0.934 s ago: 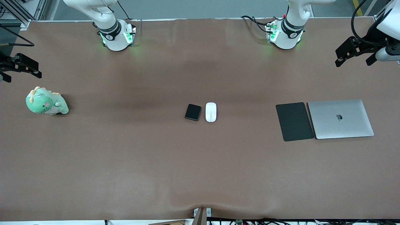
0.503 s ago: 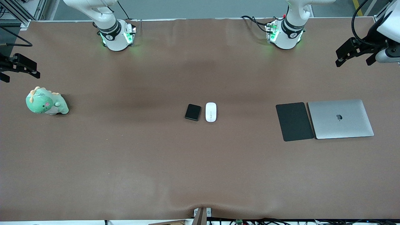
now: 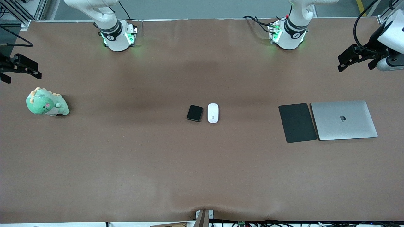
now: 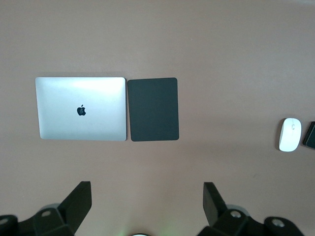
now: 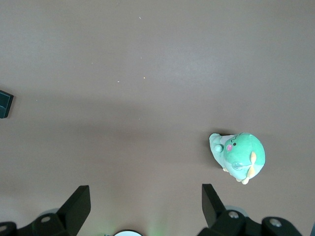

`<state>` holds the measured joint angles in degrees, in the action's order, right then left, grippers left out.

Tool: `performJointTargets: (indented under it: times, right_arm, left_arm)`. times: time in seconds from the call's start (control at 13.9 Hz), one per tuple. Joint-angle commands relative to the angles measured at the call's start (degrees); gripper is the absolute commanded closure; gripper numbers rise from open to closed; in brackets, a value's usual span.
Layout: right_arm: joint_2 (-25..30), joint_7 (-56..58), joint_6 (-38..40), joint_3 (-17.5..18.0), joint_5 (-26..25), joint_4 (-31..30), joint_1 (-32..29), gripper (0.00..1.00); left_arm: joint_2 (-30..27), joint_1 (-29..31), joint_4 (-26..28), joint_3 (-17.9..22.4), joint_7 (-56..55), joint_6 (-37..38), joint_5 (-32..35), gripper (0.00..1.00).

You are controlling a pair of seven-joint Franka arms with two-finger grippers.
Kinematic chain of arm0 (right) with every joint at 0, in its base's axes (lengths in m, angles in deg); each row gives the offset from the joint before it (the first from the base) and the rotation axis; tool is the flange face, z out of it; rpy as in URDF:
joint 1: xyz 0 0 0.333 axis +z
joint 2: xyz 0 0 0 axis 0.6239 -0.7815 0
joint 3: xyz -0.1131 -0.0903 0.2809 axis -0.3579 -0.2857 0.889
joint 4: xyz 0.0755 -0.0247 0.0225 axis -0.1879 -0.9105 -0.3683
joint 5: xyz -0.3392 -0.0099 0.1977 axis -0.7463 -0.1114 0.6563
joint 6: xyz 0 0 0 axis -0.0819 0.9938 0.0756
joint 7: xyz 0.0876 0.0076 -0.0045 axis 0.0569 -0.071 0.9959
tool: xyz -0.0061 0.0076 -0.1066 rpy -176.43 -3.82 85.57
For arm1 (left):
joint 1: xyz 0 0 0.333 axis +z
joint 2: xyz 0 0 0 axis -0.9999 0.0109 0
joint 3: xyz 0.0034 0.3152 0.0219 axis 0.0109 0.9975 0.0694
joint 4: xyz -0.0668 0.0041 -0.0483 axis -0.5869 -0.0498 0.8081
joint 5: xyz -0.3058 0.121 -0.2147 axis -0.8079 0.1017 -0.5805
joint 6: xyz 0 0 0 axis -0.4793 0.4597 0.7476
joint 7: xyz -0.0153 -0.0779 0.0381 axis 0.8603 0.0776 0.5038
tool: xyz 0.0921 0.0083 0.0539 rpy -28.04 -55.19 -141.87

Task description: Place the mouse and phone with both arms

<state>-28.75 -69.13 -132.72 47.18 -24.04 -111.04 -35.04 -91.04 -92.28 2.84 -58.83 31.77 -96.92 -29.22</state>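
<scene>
In the middle of the front view, the white mouse (image 3: 213, 113) and the black phone (image 3: 194, 113) lie side by side on the table (image 3: 202, 173), nearly touching. My left gripper (image 3: 355, 60) hangs at the upper right edge, my right gripper (image 3: 19, 67) at the upper left, both wide and holding nothing. Grabbing one thing might bump the other, since they sit so close. I see no box or tray here.
</scene>
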Motion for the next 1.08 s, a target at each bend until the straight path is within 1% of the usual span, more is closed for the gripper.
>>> performJointTargets:
  times: [0.0, 0.07, 0.22, 0.57, 1.01]
  right_arm:
    - [-0.62, -0.14, 0.81, 0.21, 1.37, 1.48, -0.92, 0.00]
    - [-0.62, -0.14, 0.81, 0.21, 1.37, 1.48, -0.92, 0.00]
    - [-0.62, -0.14, 0.98, 0.21, 1.45, 1.48, -1.01, 0.00]
    - [-0.62, -0.14, 1.07, 0.21, 1.54, 1.48, -1.10, 0.00]
    - [-0.62, -0.31, 1.07, 0.21, 1.45, 1.48, -1.10, 0.00]
  left_arm:
    - [0.98, -0.17, -1.59, -0.29, -0.74, 0.87, 1.30, 0.00]
    - [1.33, -0.17, -1.68, -0.29, -0.74, 0.70, 0.86, 0.00]
    - [2.38, -0.35, -3.69, -0.29, -0.74, 0.52, 0.86, 0.00]
    - [2.83, -0.61, -3.96, -0.99, -0.65, 0.61, 1.73, 0.00]
    - [2.91, 0.09, -3.44, -0.46, 0.31, 0.96, 1.82, 0.00]
